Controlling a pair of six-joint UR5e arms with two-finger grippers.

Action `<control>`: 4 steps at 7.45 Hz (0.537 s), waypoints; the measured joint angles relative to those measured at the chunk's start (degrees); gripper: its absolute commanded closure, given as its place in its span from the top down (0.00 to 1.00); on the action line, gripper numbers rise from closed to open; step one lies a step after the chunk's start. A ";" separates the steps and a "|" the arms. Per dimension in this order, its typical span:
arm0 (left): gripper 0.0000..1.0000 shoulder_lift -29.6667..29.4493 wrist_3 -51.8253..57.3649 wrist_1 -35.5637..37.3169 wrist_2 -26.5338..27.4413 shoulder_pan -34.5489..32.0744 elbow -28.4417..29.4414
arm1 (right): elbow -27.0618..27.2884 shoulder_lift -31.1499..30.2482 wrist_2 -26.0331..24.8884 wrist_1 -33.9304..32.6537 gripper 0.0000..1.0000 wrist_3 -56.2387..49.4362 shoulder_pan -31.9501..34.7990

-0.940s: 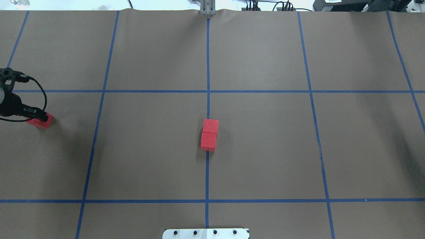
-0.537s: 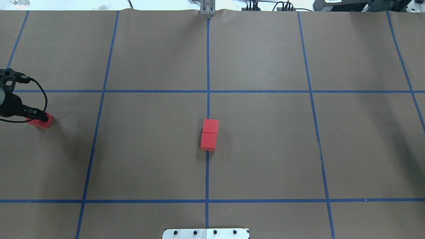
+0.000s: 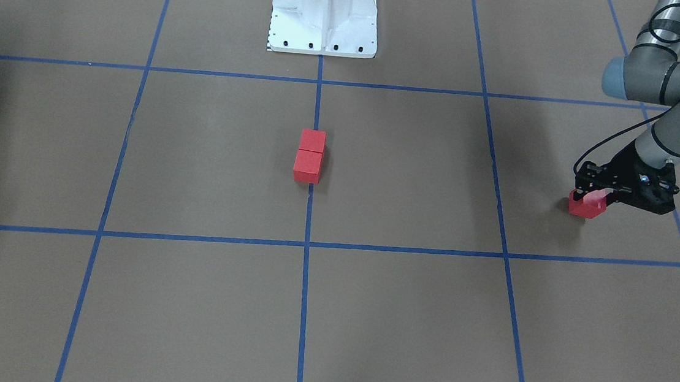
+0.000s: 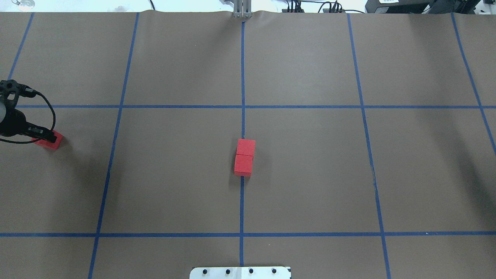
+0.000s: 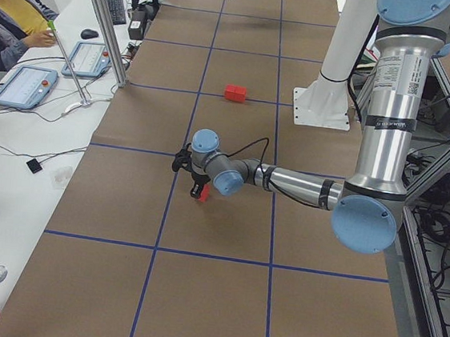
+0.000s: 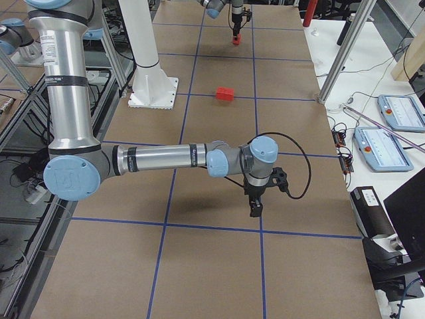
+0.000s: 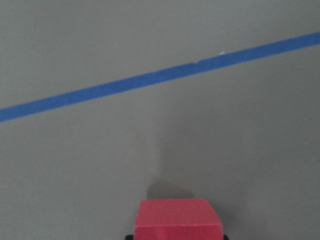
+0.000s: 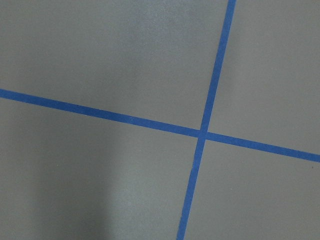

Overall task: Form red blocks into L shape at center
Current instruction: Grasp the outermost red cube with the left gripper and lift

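Observation:
Two red blocks [image 4: 245, 147] [image 4: 243, 165] lie touching in a short row on the center tape line [image 4: 241, 201]; the front-facing view shows the same pair [image 3: 310, 154]. The third red block [image 4: 52, 141] is at the far left of the table, between the fingers of my left gripper [image 4: 45, 136], which is shut on it. It fills the bottom of the left wrist view [image 7: 178, 220] and looks slightly tilted in the front-facing view [image 3: 585, 206]. My right gripper [image 6: 255, 212] shows at the top edge of the exterior left view and in the exterior right view, low over bare paper; I cannot tell its state.
The robot's white base plate [image 4: 240, 272] sits at the near table edge. A person [image 5: 8, 9] sits at a side desk with tablets [image 5: 24, 85] beyond the table's far edge. An aluminium post [image 5: 103, 23] stands at that edge.
The left gripper and its red block have shifted very slightly up and away in the overhead view. The two center blocks have not moved.

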 measured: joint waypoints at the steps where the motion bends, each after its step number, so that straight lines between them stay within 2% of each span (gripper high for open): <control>1: 0.00 -3.80 0.04 0.00 0.36 0.16 -0.12 | -0.10 0.00 0.00 0.00 1.00 0.06 -0.01; 4: 0.00 -19.00 -0.52 0.38 0.52 3.06 0.26 | -0.23 -0.02 0.00 0.00 1.00 0.15 -0.01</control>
